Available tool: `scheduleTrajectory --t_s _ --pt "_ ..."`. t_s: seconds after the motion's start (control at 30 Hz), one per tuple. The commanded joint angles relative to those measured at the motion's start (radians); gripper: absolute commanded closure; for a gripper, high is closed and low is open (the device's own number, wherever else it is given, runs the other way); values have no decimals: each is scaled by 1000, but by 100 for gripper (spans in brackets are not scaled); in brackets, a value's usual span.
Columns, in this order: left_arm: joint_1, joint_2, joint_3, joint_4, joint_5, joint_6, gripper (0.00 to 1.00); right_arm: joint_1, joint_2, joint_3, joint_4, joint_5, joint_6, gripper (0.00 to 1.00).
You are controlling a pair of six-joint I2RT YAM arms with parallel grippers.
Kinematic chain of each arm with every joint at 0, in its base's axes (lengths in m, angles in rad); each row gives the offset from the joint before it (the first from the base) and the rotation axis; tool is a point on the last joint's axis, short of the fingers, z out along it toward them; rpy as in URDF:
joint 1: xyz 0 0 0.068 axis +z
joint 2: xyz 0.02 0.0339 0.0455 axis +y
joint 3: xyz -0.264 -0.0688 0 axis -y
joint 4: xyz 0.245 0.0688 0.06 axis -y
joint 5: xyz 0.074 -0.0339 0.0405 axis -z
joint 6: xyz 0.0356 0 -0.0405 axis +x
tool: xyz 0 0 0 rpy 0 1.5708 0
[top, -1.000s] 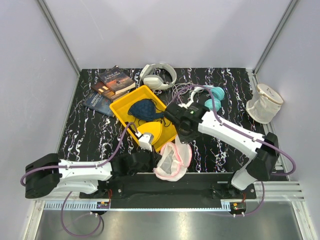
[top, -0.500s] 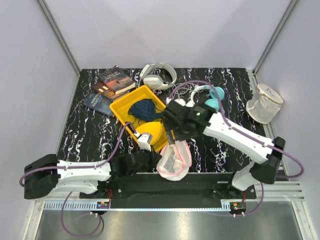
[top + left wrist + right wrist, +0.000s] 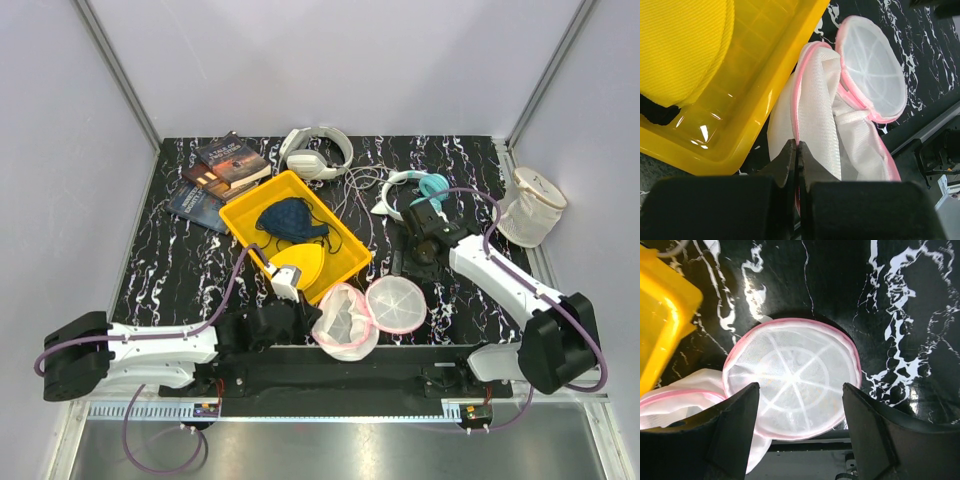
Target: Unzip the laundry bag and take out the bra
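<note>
Left gripper (image 3: 796,150): clamped on pink rim of round white mesh laundry bag (image 3: 820,110), unzipped, lid (image 3: 790,365) flopped flat. Right gripper (image 3: 799,390): jaws apart, empty, above that lid. Beyond, in yellow plastic tub (image 3: 345,262): dark navy fabric bra (image 3: 288,218). Risk: thin mesh slipping from pinch if tugged. Titles on stacked books (image 3: 225,165): unreadable.

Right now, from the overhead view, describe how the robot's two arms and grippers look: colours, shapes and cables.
Both arms match. The left arm and right arm have smooth white link shells between chunky black joints and black bases. A thin purple cable loops loosely along each. The left gripper and right gripper are matte black, each with two flat fingers.
</note>
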Motion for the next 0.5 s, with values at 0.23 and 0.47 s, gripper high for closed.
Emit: scheduleTrajectory --t_s 0.23,0.47 --pt "2 -36 -8 33 -34 -6 100 -191 32 -214 200 -168 2 29" --pt "2 -38 -4 22 -34 -4 100 -226 58 -297 197 -159 69 33"
